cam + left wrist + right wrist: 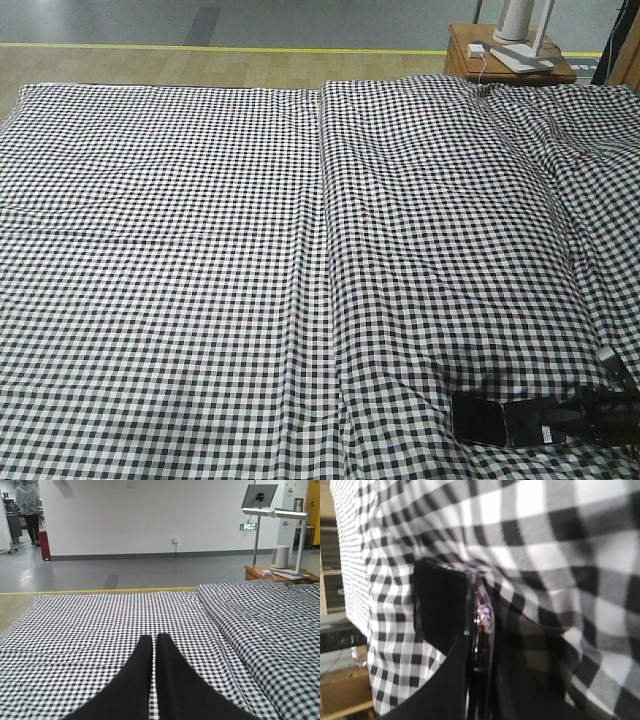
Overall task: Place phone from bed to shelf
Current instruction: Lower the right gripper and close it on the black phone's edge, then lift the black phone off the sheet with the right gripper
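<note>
Right end effector (479,607) is clamped on the foldable phone (497,420) at the lower right of the bed (200,250). Left end effector (152,647) is clenched on nothing, hovering over the gingham.

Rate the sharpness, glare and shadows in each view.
Front view: sharp, evenly lit; dark shadow beside the glossy black foldable phone. Left wrist view: left gripper's black fingers soft, room crisp. Right wrist view: somewhat soft up close, black-and-white gingham bed distinct, glints on phone edge.
</note>
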Robot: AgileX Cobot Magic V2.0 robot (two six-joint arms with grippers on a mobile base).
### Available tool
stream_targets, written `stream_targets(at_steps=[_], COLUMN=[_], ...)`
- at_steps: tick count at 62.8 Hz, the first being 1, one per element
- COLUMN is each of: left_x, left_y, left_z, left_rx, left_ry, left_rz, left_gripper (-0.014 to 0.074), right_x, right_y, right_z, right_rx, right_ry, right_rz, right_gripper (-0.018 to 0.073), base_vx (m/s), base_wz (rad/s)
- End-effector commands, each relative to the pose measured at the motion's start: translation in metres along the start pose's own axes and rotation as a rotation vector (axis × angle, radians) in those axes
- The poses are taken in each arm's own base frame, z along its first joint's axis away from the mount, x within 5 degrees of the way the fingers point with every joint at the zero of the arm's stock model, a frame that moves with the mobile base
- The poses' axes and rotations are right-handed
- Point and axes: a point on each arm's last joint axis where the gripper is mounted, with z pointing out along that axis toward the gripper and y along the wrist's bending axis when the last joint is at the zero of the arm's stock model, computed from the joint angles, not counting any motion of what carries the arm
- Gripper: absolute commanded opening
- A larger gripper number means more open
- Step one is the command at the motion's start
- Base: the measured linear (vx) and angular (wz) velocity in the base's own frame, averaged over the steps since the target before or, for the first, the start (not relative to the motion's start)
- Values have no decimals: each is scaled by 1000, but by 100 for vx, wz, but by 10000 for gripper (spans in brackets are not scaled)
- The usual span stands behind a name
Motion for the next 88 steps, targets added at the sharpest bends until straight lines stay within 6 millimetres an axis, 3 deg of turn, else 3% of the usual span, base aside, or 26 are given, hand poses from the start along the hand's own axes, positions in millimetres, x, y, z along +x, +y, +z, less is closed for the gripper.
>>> stream_targets(at_steps=[1, 31, 49, 69, 88], left_x=[-15, -15, -15, -15, -15], left_y=[1, 1, 1, 1, 1], left_z=[-2, -2, -2, -2, -2], left_rx=[-5, -5, -5, -5, -5], left_ry=[-105, -105, -105, -105, -105], left_rz=[-19, -19, -19, -19, -19], left_gripper=[1, 1, 1, 1, 1], right_x=[-13, -39, -46, -52, -63], right_y=[27, 64, 116, 193, 308], right_z=[-21, -59, -90, -132, -133], right_rx=[-94, -24, -20, 25, 59], right_ry=[16, -17, -110, -211, -212], right_rz=[-72, -86, -165, -279, -513], right_gripper=[-13, -5, -3, -3, -3], base_vx=[0, 0, 0, 0, 0], base_wz=[0, 0, 0, 0, 0])
